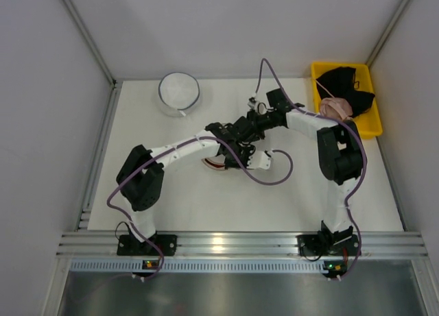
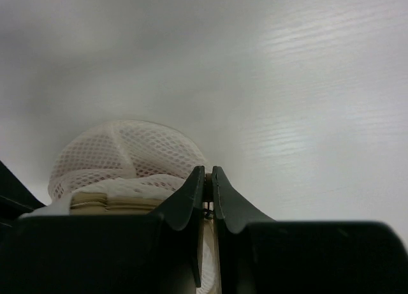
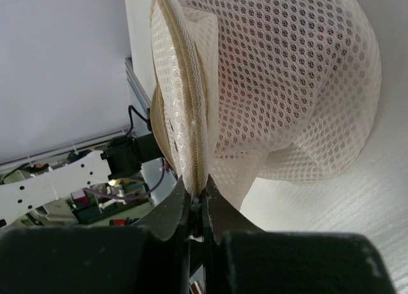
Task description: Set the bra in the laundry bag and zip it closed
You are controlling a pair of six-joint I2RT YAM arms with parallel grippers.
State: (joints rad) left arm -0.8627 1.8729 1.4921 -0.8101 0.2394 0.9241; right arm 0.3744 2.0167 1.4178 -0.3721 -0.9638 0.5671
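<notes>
The laundry bag (image 3: pixel 280 77), a white mesh pouch with a pale zipped rim, is held up on edge between both grippers. My right gripper (image 3: pixel 196 193) is shut on the bag's zipper seam at its lower end. My left gripper (image 2: pixel 208 174) is shut on a thin pale edge of the bag (image 2: pixel 121 155), with a small dark piece between the fingertips. In the top view both grippers meet at mid-table, left (image 1: pixel 241 157) and right (image 1: pixel 236 132), with a white bracket of my arm (image 1: pixel 260 161) beside them. A strip of the red bra (image 1: pixel 211 164) shows under the left forearm.
A round mesh bag with a dark rim (image 1: pixel 180 91) sits at the back left. A yellow bin (image 1: pixel 370 127) at the back right holds a black garment (image 1: pixel 346 83) and a pale pink bra (image 1: pixel 336 108). A purple cable (image 1: pixel 278 175) loops over the table.
</notes>
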